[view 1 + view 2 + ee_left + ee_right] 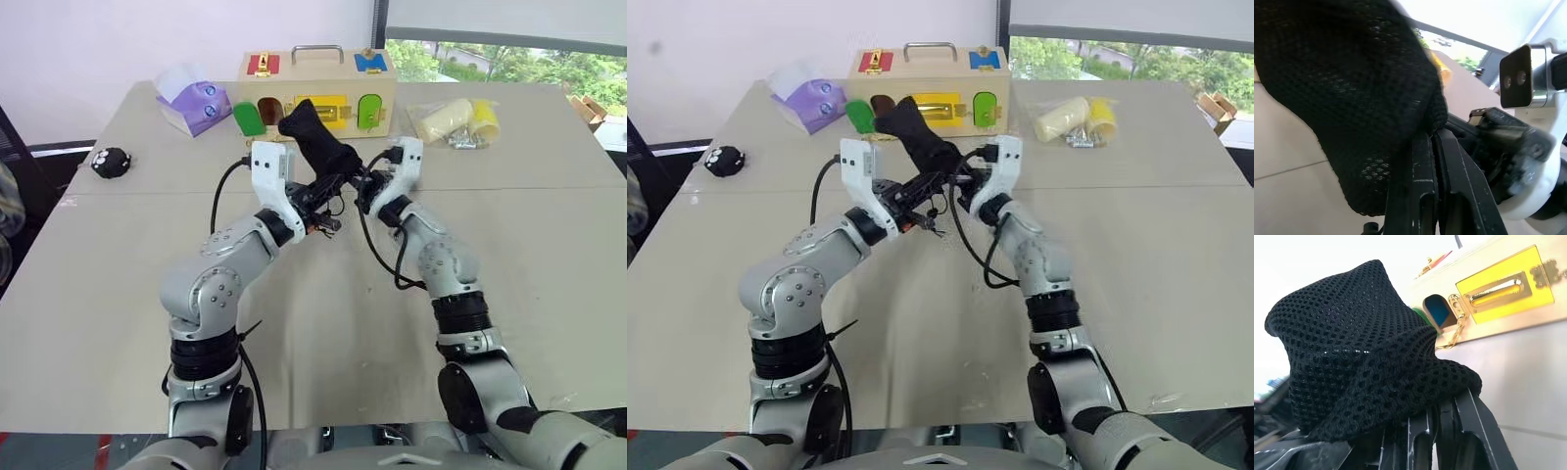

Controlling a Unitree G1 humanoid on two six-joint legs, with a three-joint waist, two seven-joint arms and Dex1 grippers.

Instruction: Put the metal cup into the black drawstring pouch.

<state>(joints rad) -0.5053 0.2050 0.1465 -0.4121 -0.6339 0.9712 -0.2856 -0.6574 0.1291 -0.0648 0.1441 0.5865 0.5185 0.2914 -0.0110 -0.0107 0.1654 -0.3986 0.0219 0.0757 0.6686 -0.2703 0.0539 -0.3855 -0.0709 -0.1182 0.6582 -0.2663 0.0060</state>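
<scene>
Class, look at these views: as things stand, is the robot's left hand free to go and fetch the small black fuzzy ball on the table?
Probably not: the left hand is shut on the black drawstring pouch, shared with the right hand. The path to the fuzzy ball looks clear.
</scene>
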